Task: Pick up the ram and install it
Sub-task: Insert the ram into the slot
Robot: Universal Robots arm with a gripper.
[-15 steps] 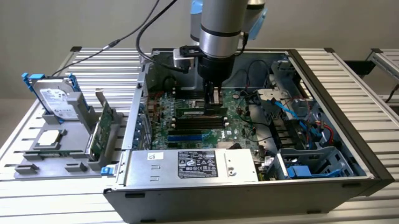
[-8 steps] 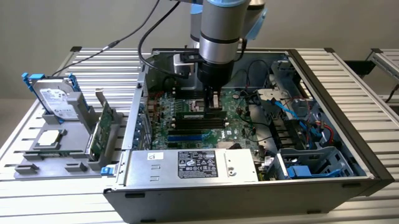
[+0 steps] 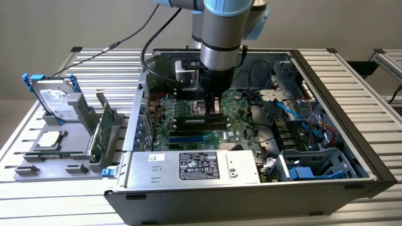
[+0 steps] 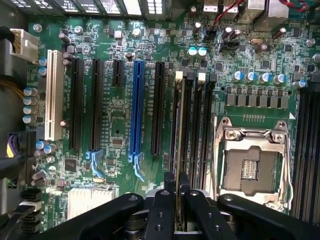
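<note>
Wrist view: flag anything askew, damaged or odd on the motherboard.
Nothing looks damaged or askew. The ram, held edge-on in the gripper, runs in line with the memory slots. The CPU socket is empty, which may be intended.

case [image 3: 251,202] open above, cables [image 3: 285,110] beside ram [image 4: 180,150]

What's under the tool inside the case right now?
The tool grips the ram edge-on, lined up along the memory slots beside the empty processor socket on the motherboard. Its fingers cover the slot ends beneath them, so seating can't be judged.
</note>
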